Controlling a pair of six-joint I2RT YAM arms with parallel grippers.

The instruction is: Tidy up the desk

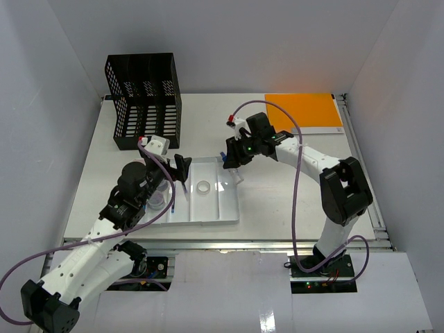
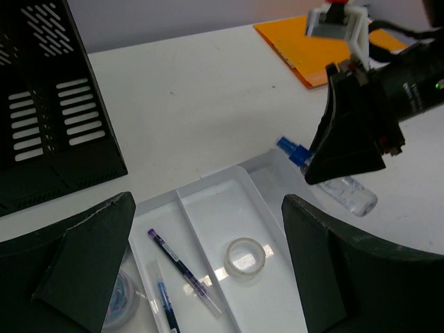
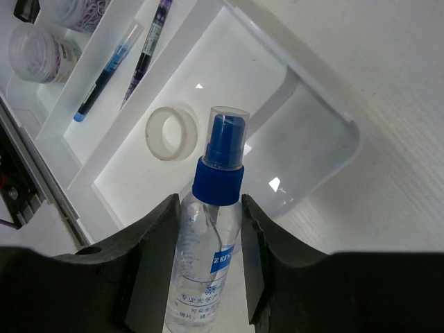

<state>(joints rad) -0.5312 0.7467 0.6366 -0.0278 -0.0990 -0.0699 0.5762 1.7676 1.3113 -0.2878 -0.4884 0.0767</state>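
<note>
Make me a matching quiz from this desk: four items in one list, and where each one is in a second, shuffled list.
Items:
1. spray bottle
2. tape roll
3. purple pen
4. orange folder

Places:
A. narrow compartment of the tray
B. far right corner of the desk
C. between the fingers of the right gripper
D. wide compartment of the tray

Pairs: 1-C, 2-D, 3-A, 4-B

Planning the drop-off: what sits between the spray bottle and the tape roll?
Only a tray divider and the empty right-hand compartment separate spray bottle from tape roll, per the left wrist view.
</note>
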